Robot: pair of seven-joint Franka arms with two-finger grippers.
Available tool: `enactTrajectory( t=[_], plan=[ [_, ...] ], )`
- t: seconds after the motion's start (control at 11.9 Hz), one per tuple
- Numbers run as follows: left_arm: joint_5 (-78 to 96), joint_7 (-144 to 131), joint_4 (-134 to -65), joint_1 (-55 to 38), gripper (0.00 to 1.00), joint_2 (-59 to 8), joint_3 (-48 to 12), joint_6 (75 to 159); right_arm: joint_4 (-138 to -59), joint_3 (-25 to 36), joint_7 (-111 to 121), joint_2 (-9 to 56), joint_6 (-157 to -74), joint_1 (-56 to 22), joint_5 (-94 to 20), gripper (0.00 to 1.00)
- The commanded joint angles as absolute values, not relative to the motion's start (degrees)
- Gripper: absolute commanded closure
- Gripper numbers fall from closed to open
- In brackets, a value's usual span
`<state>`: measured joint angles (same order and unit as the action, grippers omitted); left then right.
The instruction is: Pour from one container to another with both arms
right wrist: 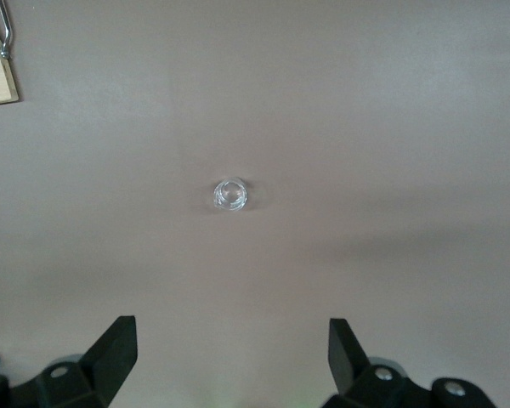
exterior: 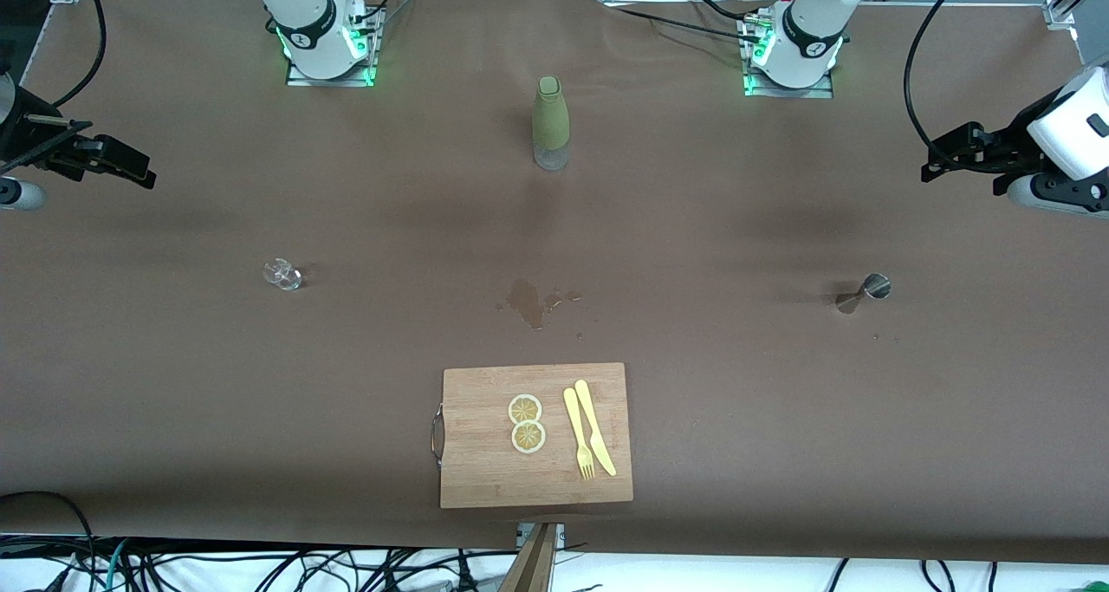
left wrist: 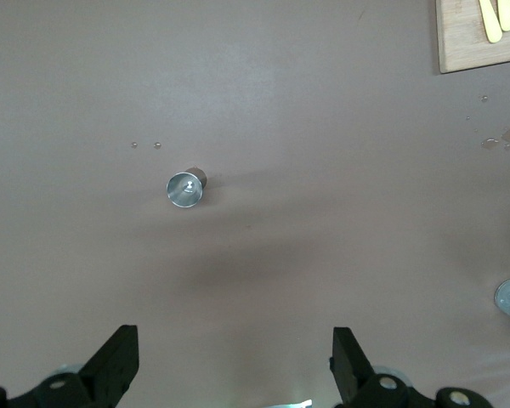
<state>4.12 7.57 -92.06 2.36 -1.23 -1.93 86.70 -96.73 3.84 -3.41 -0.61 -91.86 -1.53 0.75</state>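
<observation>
A small metal jigger (exterior: 866, 291) stands on the brown table toward the left arm's end; the left wrist view shows its open mouth (left wrist: 185, 188). A small clear glass (exterior: 282, 274) stands toward the right arm's end and is also in the right wrist view (right wrist: 230, 195). My left gripper (exterior: 934, 163) hovers open and empty over the table's edge at its own end, with the jigger well ahead of its fingers (left wrist: 235, 340). My right gripper (exterior: 139, 174) (right wrist: 232, 336) hangs open and empty over its own end, apart from the glass.
A green bottle (exterior: 550, 124) with a clear base stands mid-table between the two arm bases. A wet spill (exterior: 530, 302) marks the centre. Nearer the camera lies a wooden cutting board (exterior: 485, 479) carrying two lemon slices (exterior: 526, 423), a yellow fork (exterior: 578, 432) and a knife (exterior: 596, 427).
</observation>
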Motion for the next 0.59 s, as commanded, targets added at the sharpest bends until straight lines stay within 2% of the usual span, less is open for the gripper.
enactTrajectory(
  t=[0.0, 0.5],
  plan=[
    [6.6, 9.1, -93.6, 2.5, 0.00, -0.8, -1.8, 88.6, -96.9, 3.9, -2.2, -1.1, -91.4, -1.1, -0.3, 0.00],
    [6.6, 21.0, -101.9, 7.5, 0.00, -0.4, -1.8, 95.9, -96.9, 4.2, -1.1, -1.0, -91.4, -1.1, -0.3, 0.00]
  ],
)
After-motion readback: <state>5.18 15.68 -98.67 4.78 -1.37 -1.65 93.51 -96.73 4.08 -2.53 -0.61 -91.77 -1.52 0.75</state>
